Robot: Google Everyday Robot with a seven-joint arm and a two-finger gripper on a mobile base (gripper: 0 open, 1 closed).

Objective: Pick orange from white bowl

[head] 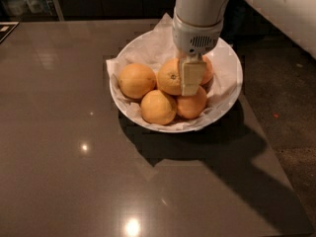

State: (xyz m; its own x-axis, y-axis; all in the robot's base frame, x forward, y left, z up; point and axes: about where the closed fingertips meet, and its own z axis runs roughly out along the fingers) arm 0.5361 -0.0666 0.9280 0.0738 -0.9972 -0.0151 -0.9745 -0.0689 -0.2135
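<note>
Here the pale cream gripper [190, 89] hangs low inside the wide, glossy white bowl [236, 95], its tip between the paler yellow-orange fruit in the middle [169, 76] and a partly hidden one at the back right [209, 69]. Just below that tip, at the bowl's front right, lies the round, deeper reddish orange [193, 105]. The gripper is partly open and closing; whether it touches the fruit cannot be told.

The orange is probably firm, fairly heavy for its size and smooth-skinned, so it could roll or slip. A hold across its widest part, from above, looks safest. It is wedged against the front yellow-orange neighbour [158, 106] and the middle one, so there is little room on that side. The crumpled white paper lining [153, 48] might snag. Straight up is the open way out. The dark glossy tabletop [74, 157] ends not far to the bowl's right.
</note>
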